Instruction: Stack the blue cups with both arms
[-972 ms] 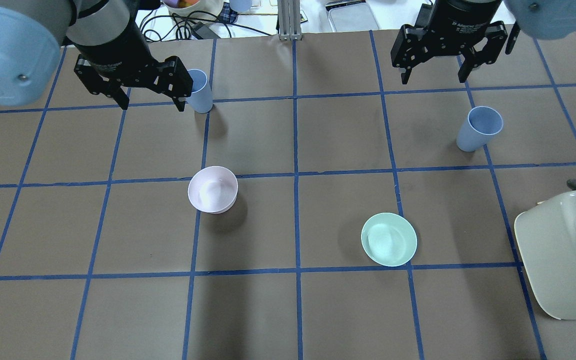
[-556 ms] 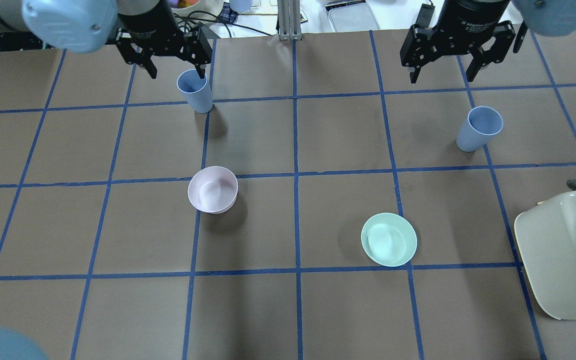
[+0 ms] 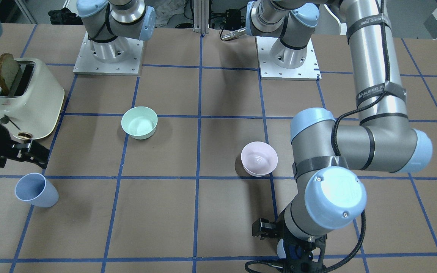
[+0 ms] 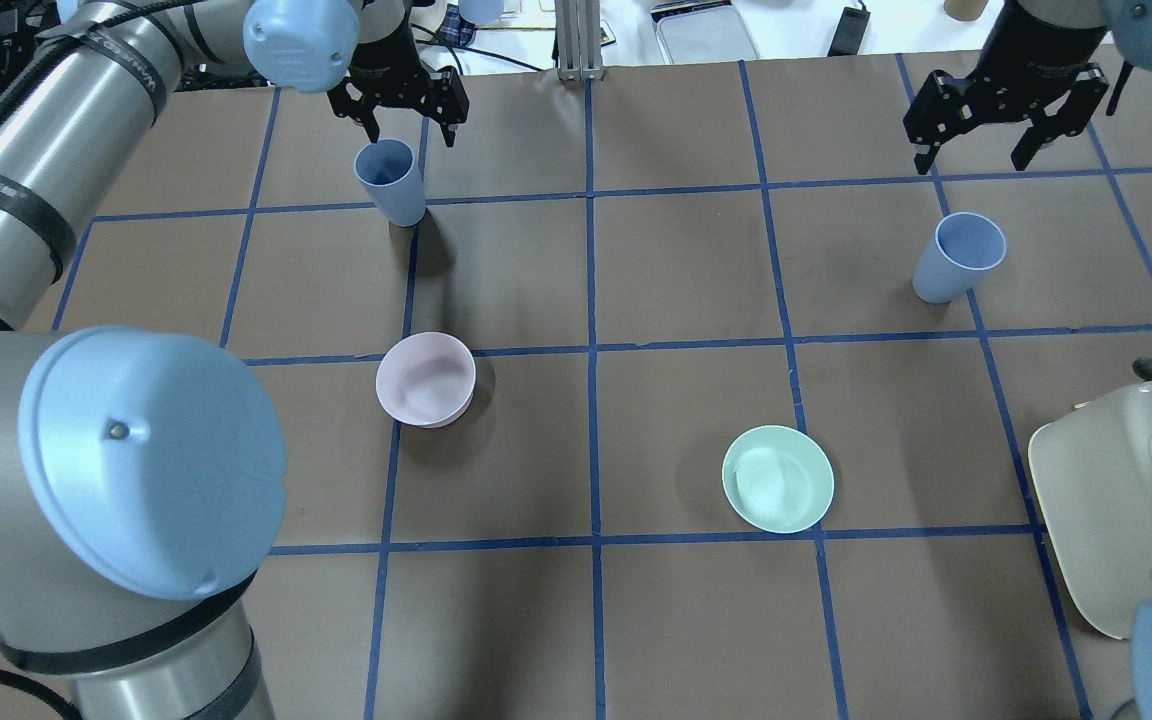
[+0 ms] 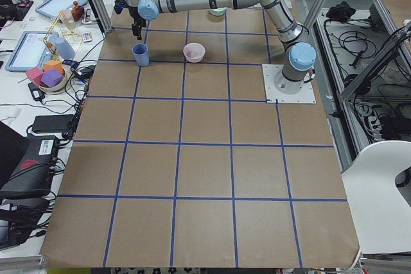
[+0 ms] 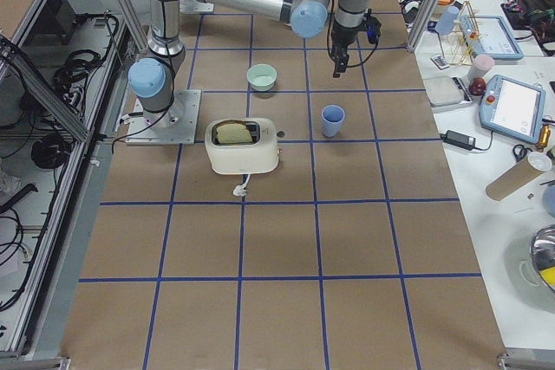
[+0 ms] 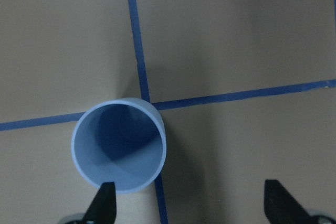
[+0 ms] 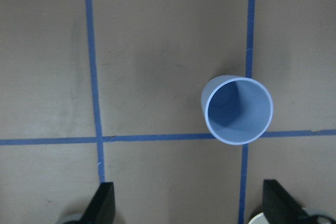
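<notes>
Two pale blue cups stand upright and apart on the table. The left cup (image 4: 391,182) is at the far left; in the left wrist view (image 7: 119,146) it sits next to the left finger, off-centre. My left gripper (image 4: 408,125) hangs open just beyond and above it. The right cup (image 4: 959,257) is at the far right and also shows in the right wrist view (image 8: 239,109). My right gripper (image 4: 973,158) is open above the table, beyond that cup. Both grippers are empty.
A pale pink bowl (image 4: 425,378) sits left of centre and a mint green bowl (image 4: 777,478) right of centre. A cream toaster (image 4: 1126,510) holding a bread slice (image 3: 6,70) stands at the right edge. My left arm's elbow (image 4: 146,460) looms over the near left.
My left arm has swung, carrying its gripper from left of the left cup to just beyond it. My right gripper has moved right, to beyond the right cup. Both stay open; the cups have not moved.
</notes>
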### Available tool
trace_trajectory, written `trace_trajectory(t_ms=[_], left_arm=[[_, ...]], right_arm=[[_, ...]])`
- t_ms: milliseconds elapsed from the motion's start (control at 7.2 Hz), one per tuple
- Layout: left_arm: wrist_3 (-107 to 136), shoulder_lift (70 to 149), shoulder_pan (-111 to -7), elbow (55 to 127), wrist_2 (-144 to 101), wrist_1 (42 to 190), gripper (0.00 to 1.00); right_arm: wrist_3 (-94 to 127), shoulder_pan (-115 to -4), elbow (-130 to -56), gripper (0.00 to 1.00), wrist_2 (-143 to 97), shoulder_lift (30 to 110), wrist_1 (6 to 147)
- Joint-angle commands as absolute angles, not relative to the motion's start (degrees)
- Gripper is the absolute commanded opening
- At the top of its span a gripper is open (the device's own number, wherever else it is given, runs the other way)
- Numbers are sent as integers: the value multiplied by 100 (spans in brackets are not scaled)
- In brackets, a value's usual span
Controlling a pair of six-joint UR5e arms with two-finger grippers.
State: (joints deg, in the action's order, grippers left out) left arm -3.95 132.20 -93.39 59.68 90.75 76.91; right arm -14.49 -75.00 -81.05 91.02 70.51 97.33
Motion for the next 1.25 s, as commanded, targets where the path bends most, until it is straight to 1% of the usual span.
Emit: trace_trajectory(t_ms=[0,139,278,417,694,833,972,1111], left_arm=[[-579,13499,-9334,5950,9210,7594,65],[-711,13535,-9343,5933,9524,7550,35],[-712,13561,-9343,5915,9536,7532,15],[-703,13579,-9343,5889,9545,7532,0],[-590,13449,-9421,5862,9527,7541,0],[-467,13299,-9683,5862,9449,7628,0],[126,13159,-10155,5897,9309,7664,0],[880,13122,-10673,5993,9308,7829,0]], right_arm=[[-2230,-6945,-8121,100,9088,6470,10002],[-2293,-6935,-8138,100,9097,6399,10019],[-2303,-6926,-8139,100,9105,6216,10133],[-2303,-6926,-8156,100,9123,5979,10108],[-2294,-6917,-8156,96,9123,5863,10064],[-2303,-6917,-8217,93,9140,5836,10046],[-2303,-6847,-8235,86,9149,5827,10037],[-2294,-6812,-8253,73,9115,5810,10046]])
